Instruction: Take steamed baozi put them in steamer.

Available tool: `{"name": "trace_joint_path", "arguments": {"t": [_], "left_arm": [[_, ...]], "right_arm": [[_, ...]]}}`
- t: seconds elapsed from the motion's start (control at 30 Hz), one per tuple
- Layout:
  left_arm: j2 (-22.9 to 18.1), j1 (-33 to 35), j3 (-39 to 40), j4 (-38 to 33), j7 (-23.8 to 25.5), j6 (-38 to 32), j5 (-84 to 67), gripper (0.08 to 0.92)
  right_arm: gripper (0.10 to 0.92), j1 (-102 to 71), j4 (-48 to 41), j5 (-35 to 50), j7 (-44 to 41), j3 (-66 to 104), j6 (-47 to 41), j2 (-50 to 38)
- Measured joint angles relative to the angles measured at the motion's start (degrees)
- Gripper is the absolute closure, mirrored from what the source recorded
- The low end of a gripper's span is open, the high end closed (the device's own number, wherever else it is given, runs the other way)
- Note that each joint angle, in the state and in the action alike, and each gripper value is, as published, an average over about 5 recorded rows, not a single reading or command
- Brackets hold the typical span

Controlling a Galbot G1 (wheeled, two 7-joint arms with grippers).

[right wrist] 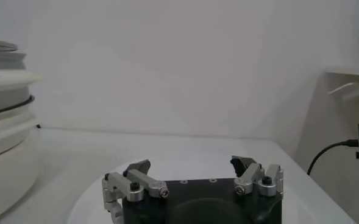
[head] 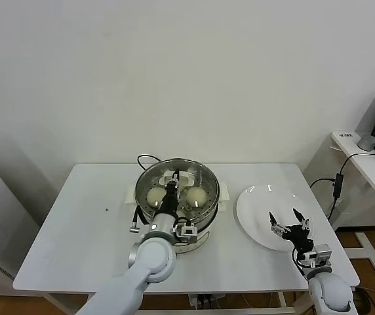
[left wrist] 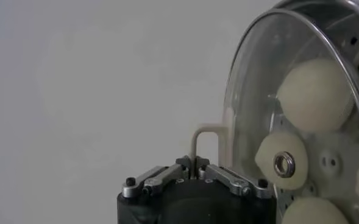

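Wide white table [head: 76, 223], smooth and matte, with rounded corners, filling the lower middle of the head view; bare surface at the left half and along the near edge.

On the table centre, the steamer [head: 208, 197]: round, shiny stainless-steel wall on a white base, with a black cord curling behind it at the upper left of the pot. Covered by a round glass lid [head: 204, 176] with a metal rim; in the left wrist view the same lid [left wrist: 246, 79] appears as a clear curved pane with a small metal vent ring. Under the glass, the steamed baozi [head: 156, 195]: smooth, pale cream, round buns lying on the perforated floor. Two plainly visible in the head view, four at least partly visible through the glass in the left wrist view [left wrist: 316, 94]. All inside the steamer, close to each other.

Right of the steamer, apart from it, a flat white round plate [head: 253, 210], glossy, nothing on it, its far right edge near the table edge.

Left gripper [head: 172, 186] over the lid centre, jaws closed tight on the cream lid handle [left wrist: 205, 141], a thin bent loop standing up between the fingertips.

Right gripper [head: 286, 218] low over the near part of the plate, jaws spread wide, holding nothing, free space around the dark fingers [right wrist: 138, 169].
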Motion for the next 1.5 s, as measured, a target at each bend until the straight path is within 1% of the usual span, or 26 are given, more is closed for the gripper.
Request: {"name": "trace_joint_path", "arguments": {"t": [0.37, 0.47, 0.57, 0.73, 0.83, 0.97, 1.13, 1.23, 1.3, 1.4, 1.5], "left_arm": [[-0.38, 0.47, -0.09, 1.17, -1.31, -0.02, -0.81, 0.893], [-0.34, 0.75, -0.12, 1.1, -1.94, 0.32, -1.51, 0.88], [-0.04, 1.11, -0.26, 0.73, -2.57, 0.63, -2.39, 0.818], [0.85, 2.29, -1.29, -1.42, -2.87, 0.31, -4.51, 0.672], [1.9, 3.65, -2.5, -4.5, -2.1, -0.52, -6.76, 0.585], [4.48, 6.18, -5.03, -10.18, 0.65, -2.41, -12.66, 0.473], [8.44, 8.47, -9.94, -16.76, 4.34, -5.43, -27.06, 0.325], [9.86, 9.72, -13.79, -19.39, 5.01, -6.52, -38.28, 0.241], [10.23, 10.63, -16.86, -20.7, 4.6, -6.9, -45.9, 0.201], [10.23, 11.97, -22.24, -21.85, 2.6, -7.41, -57.37, 0.18], [10.06, 13.4, -28.14, -21.87, -0.47, -8.25, -68.67, 0.178]], "right_arm": [[0.203, -0.13, -0.1, -0.01, -0.37, 0.26, 0.17, 0.11], [0.203, -0.15, -0.1, -0.02, -0.45, 0.32, 0.19, 0.13], [0.203, -0.15, -0.1, -0.01, -0.48, 0.37, 0.21, 0.13], [0.203, -0.08, -0.07, 0.01, -0.59, 0.38, 0.21, 0.14], [0.203, 0.11, -0.11, 0.08, -0.74, 0.38, 0.17, 0.04], [0.203, 0.48, -0.28, 0.17, -1.04, 0.24, 0.12, -0.11], [0.203, 0.78, -0.15, 0.55, -1.39, -0.19, -0.39, 0.21], [0.203, 0.9, 0.24, 1.08, -1.13, -0.4, -0.88, 0.24], [0.203, 0.96, 0.62, 1.59, -0.66, -0.55, -1.1, 0.16], [0.203, 0.97, 1.18, 2.35, 0.26, -0.69, -1.15, 0.03], [0.203, 0.88, 1.73, 2.85, 1.05, -0.67, -1.14, -0.11]]}}
